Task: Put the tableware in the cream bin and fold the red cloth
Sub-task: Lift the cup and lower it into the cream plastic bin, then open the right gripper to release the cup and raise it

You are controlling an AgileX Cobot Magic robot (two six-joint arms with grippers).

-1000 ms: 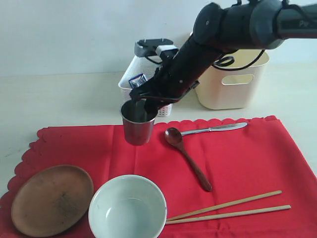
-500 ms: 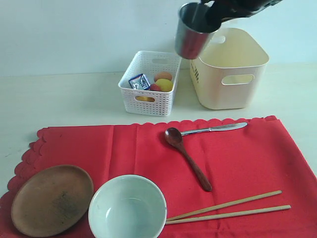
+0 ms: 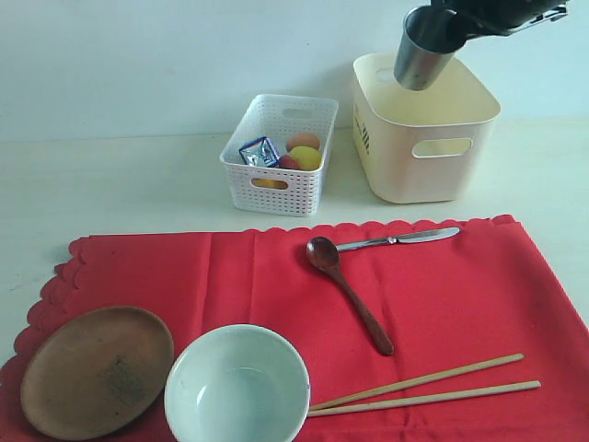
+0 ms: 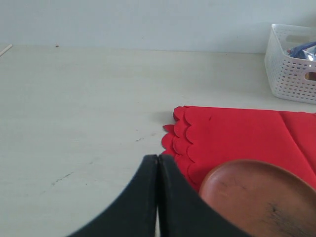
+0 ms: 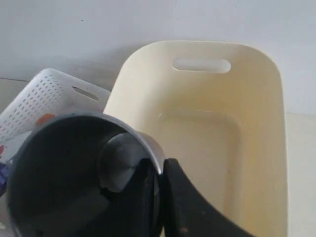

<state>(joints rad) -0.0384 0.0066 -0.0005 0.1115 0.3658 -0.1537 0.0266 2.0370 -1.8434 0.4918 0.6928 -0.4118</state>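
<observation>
The bright red rectangular cloth with scalloped edges (image 3: 442, 295) is spread flat on the surface, well below the right end effector (image 5: 159, 190). It is not folded yet.

Straight beneath that end effector is the tall cream plastic bin with oval handle cutouts (image 3: 433, 166). Its mouth is open, and the right wrist view shows it bare inside.

The round brown wooden plate (image 3: 97, 370) and the pale greenish-white bowl (image 3: 236, 387) wait on the cloth, far from the right end effector. The plate is just beside the left end effector (image 4: 158, 197), which is pressed closed on nothing, well above the surface.

The steel cup (image 3: 421, 57) is pinched at its rim by the right end effector, one finger inside and one outside. It hangs over the bin's opening with its long axis tilted and its base probably nearer the bin's back corner. That is hard to judge from this angle. The drop is straight down, and the right arm is the nearer one.

The dark wooden spoon (image 3: 350, 295), metal knife (image 3: 398, 239) and two light wooden chopsticks (image 3: 428, 387) lie on the cloth.

A second ago the cup was low over the cloth. Half a second ago it was high up, short of the bin. Now it is above it.
</observation>
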